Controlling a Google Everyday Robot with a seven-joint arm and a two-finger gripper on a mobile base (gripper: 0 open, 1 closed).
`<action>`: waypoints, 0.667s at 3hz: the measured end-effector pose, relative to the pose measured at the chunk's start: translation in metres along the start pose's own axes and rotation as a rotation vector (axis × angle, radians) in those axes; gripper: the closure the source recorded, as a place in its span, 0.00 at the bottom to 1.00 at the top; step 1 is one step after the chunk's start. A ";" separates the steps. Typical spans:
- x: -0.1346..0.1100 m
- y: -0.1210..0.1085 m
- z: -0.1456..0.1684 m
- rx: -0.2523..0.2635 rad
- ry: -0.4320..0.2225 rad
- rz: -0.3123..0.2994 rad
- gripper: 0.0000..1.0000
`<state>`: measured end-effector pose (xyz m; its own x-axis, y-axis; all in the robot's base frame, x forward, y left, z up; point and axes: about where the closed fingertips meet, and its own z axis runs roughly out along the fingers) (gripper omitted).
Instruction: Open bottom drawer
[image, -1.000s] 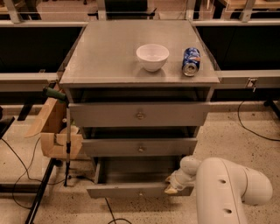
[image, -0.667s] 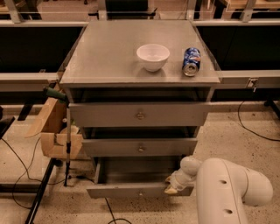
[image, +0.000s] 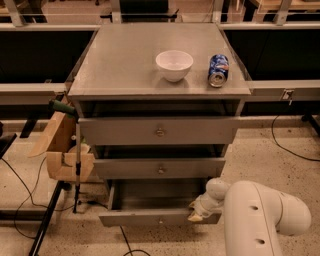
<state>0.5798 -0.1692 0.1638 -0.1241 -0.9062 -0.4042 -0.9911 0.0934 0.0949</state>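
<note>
Nearest me, the white arm's (image: 260, 220) pincer (image: 196, 215) sits at the right end of the bottom drawer (image: 150, 218), which stands pulled out at floor level. I cannot tell its grip. Farther back, on the desk (image: 120, 65), a white bowl (image: 174, 65) stands left of a blue can (image: 218, 70).

I seem to be working in a lab or test room: speckled hard floor (image: 260, 165), loose cables (image: 273, 131) trailing over it, a grey drawer unit (image: 130, 70) between long dark benches (image: 30, 92), my claw (image: 197, 214) low at the bottom drawer (image: 150, 219) front
</note>
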 end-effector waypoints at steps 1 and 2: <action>0.000 -0.001 0.000 0.000 0.000 0.000 0.37; 0.002 0.006 0.007 -0.006 -0.013 -0.001 0.14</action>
<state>0.5729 -0.1676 0.1572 -0.1238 -0.9010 -0.4158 -0.9909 0.0899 0.1002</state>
